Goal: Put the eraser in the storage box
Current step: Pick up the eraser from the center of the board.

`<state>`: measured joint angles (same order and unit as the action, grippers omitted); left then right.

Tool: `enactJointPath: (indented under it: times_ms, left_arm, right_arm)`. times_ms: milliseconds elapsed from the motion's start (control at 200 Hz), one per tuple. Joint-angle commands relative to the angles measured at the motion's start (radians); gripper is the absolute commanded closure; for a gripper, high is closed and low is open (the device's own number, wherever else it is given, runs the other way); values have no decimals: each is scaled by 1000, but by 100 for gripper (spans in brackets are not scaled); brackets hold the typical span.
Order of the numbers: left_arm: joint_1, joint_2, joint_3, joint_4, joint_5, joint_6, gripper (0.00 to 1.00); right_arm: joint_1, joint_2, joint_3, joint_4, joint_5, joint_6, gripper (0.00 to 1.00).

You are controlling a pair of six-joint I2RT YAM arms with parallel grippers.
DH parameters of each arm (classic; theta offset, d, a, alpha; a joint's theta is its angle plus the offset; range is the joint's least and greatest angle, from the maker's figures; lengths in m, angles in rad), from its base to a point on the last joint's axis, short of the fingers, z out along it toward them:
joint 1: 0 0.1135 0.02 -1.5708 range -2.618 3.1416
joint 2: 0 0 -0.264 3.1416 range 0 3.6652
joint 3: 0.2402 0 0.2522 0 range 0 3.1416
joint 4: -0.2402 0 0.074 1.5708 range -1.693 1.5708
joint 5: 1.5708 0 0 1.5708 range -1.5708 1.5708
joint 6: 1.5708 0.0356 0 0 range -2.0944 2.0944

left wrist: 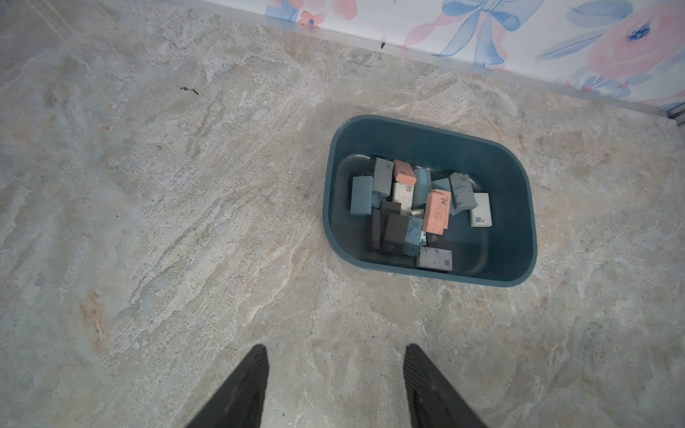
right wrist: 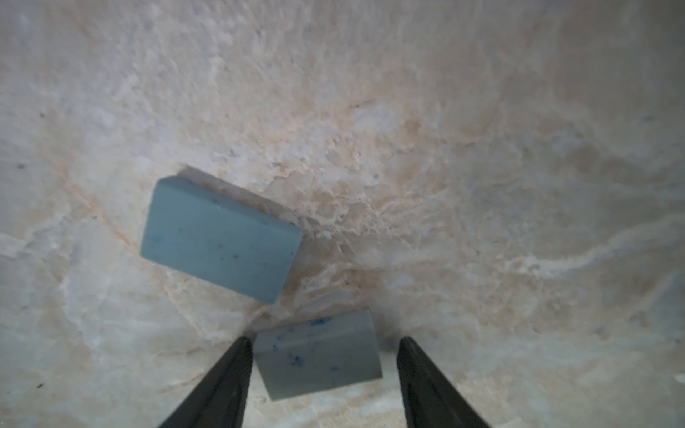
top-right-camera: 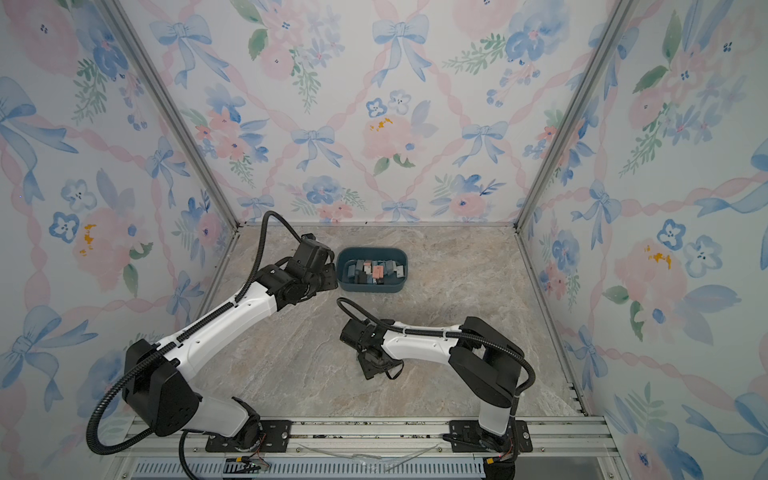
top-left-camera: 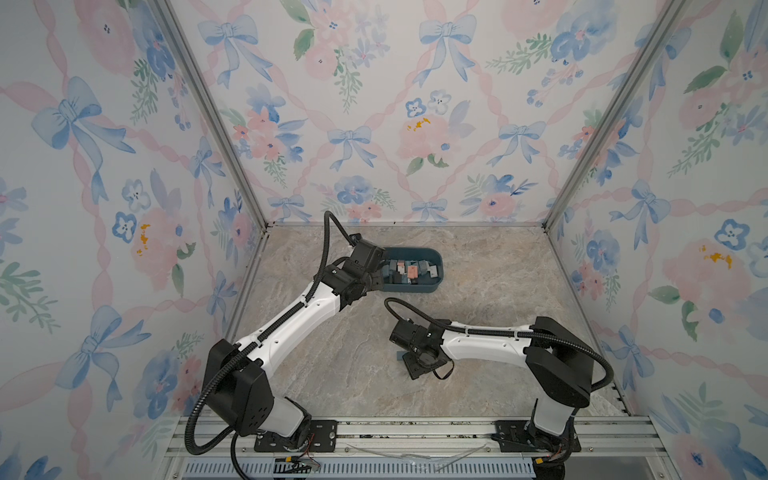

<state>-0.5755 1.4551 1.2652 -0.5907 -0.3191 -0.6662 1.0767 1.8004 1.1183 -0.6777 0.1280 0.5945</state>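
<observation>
Grey speckled eraser (right wrist: 318,355) on the marble table (right wrist: 482,148), straddled by the right gripper (right wrist: 325,339)
Jaws apart, 1 seemingly touching it, likely lining up a grab; a blue eraser (right wrist: 222,237) lies just beside. The left gripper (left wrist: 335,348) hangs spread and empty near the storage box (left wrist: 426,124)

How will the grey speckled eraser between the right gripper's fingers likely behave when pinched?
The grey eraser looks like a solid flat-faced block, so it probably won't roll or flop. It lies skewed inside the open right gripper, so closing may twist it first.
</observation>
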Motion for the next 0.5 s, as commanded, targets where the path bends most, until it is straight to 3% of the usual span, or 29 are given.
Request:
enactJointPath:
  times_ms: [0, 495]
  left_arm:
    - [0, -37, -18, -3, -25, -13, 39]
    - [0, -61, -36, -2, -42, -13, 39]
  right_arm:
    - [-15, 17, 11, -24, -16, -90, 38]
    - [-30, 27, 7, -11, -83, -144, 51]
